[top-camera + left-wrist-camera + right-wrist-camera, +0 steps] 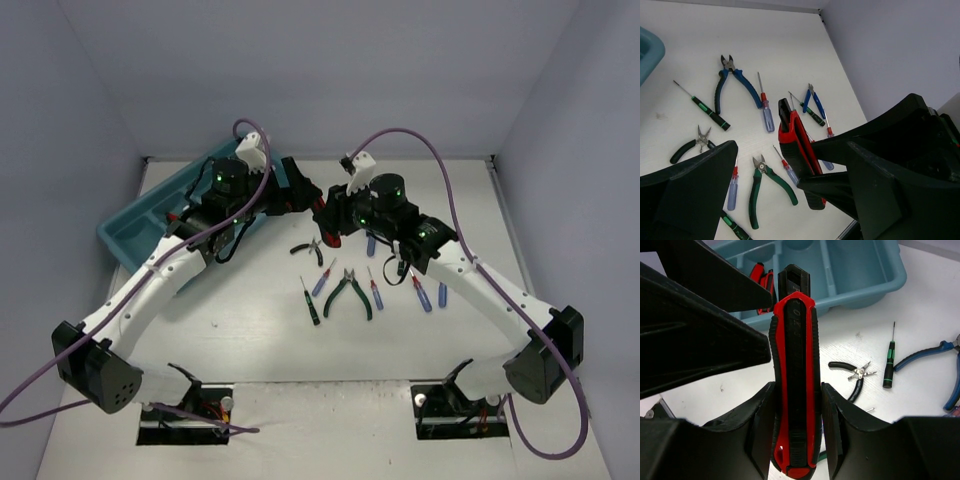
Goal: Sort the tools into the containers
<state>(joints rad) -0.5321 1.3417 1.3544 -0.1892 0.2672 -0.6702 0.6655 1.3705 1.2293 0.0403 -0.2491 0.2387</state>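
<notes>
A red-and-black cutter (795, 340) is held up off the table, and my right gripper (796, 410) is shut on its lower handle. My left gripper (790, 165) stands open around the same cutter (797, 145), one finger (695, 190) on each side, without touching it. Seen from above, both grippers meet over the middle of the table (318, 205). The teal tray (135, 228) lies at the back left; red-handled tools (762, 277) rest in one of its compartments. Loose tools lie on the table: black-handled pliers (305, 249), green pliers (350, 292), blue pliers (732, 85) and several thin screwdrivers.
The screwdrivers lie spread in front of the right arm (420, 290). One green-and-black screwdriver (888, 365) lies next to the black pliers (855, 375). Grey walls close the table in at the back and on both sides.
</notes>
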